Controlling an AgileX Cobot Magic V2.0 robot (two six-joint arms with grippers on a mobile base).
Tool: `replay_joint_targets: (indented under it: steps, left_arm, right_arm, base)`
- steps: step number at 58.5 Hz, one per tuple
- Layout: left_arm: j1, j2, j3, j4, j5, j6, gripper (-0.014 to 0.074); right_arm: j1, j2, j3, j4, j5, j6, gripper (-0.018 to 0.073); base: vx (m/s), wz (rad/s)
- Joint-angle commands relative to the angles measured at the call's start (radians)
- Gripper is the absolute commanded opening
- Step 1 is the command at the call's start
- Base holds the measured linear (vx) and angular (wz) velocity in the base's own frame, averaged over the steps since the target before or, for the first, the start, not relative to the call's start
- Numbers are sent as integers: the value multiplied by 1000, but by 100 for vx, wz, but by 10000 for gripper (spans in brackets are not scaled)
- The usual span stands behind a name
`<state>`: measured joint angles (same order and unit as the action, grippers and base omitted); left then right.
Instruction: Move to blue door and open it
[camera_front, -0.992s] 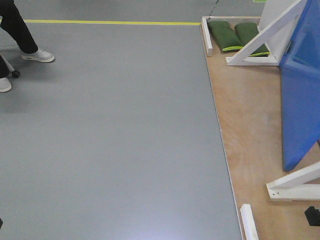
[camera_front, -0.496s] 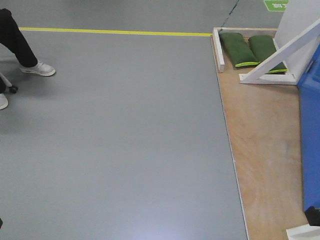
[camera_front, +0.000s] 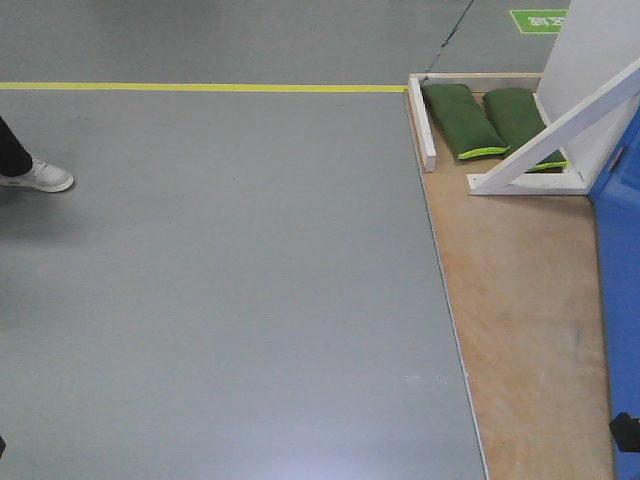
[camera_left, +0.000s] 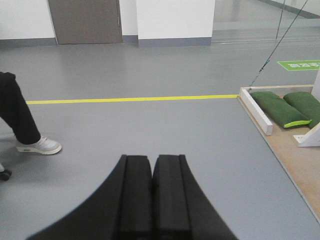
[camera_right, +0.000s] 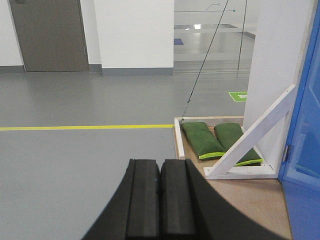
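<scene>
The blue door (camera_front: 620, 300) shows only as a strip at the right edge of the front view, standing on a plywood platform (camera_front: 520, 300). It also fills the right edge of the right wrist view (camera_right: 306, 150); its handle and lock are out of view. My left gripper (camera_left: 152, 159) is shut and empty, held over grey floor. My right gripper (camera_right: 160, 163) is shut and empty, pointing at the platform's left edge, well short of the door.
A white slanted support beam (camera_front: 560, 125) braces a white wall panel (camera_front: 595, 60) beside the door. Two green sandbags (camera_front: 480, 120) lie on the platform behind a white edge rail (camera_front: 421, 122). A yellow floor line (camera_front: 200, 87) crosses ahead. A person's shoe (camera_front: 40, 176) is at left.
The view has shifted: the blue door at the right edge now shows as a narrower strip. The person's feet have moved left and lower in the frame.
</scene>
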<state>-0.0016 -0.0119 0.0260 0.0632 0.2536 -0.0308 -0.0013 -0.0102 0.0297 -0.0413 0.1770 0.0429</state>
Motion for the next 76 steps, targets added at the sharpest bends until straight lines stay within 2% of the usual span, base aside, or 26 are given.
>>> replay_joint_targets:
  steps: [1,32,76]
  left_arm:
    - [-6,-12,-26,-6,-77,-1,73]
    - [-6,-12,-26,-6,-77,-1,73]
    - [-14,-12,-26,-6,-77,-1,73]
  right_arm:
    - [-1,-14,2,-7,-82,-3,12]
    - [-1,-14,2,-7,-85,-3,12]
    - [-1,-14,2,-7,-85,-3,12]
  base:
    - [35,-10]
    - [25,-2]
    - [5,0]
